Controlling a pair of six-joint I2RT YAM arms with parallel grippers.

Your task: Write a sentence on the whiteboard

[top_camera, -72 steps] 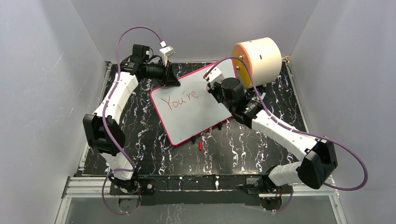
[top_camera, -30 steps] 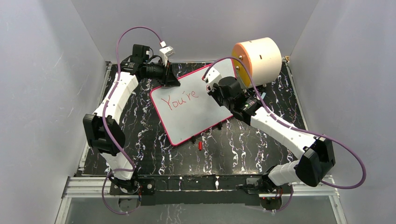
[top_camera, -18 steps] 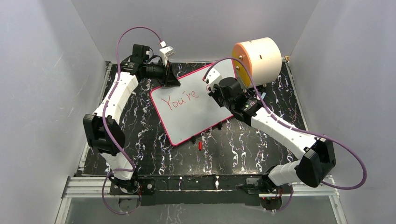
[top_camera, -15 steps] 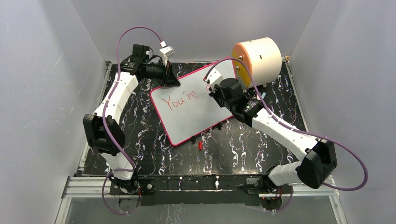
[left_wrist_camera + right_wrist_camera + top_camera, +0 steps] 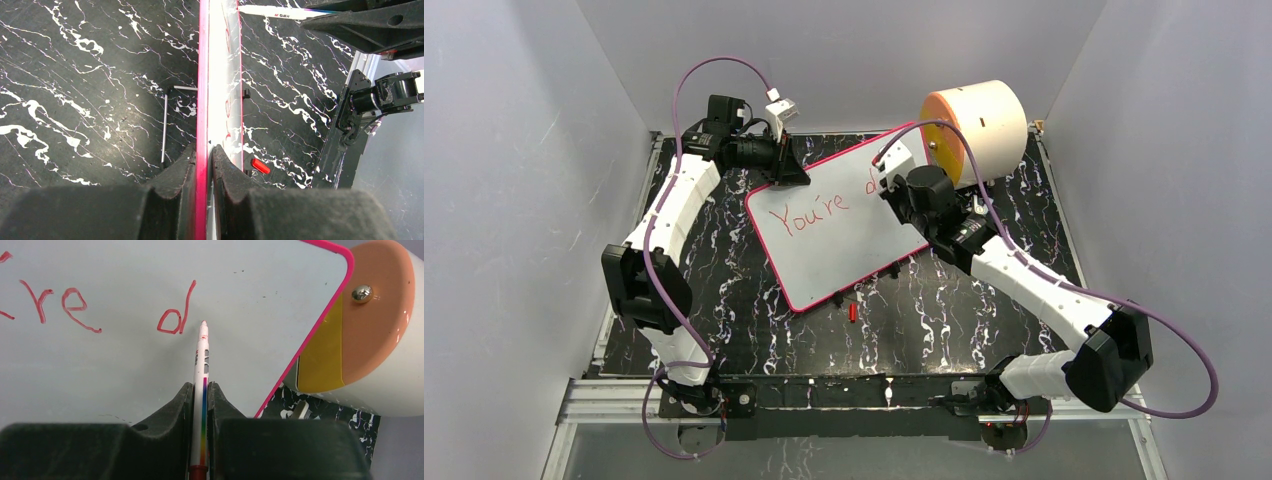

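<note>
Both grippers are closed: left gripper (image 5: 204, 152) on the rim of the whiteboard (image 5: 839, 250), right gripper (image 5: 200, 387) on the marker (image 5: 201, 360). Hard pressing could twist the whiteboard and smear the sentence (image 5: 809, 215).

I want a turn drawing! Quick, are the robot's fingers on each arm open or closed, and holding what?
Left gripper: closed, clamping the whiteboard by its pink edge.
Right gripper: closed, holding the marker.

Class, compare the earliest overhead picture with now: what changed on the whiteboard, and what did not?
The right gripper, shut on the marker, shifted right toward the cylinder and wrote a red d after You're. The left gripper stays clamped on the whiteboard; the small red piece hasn't moved.
</note>
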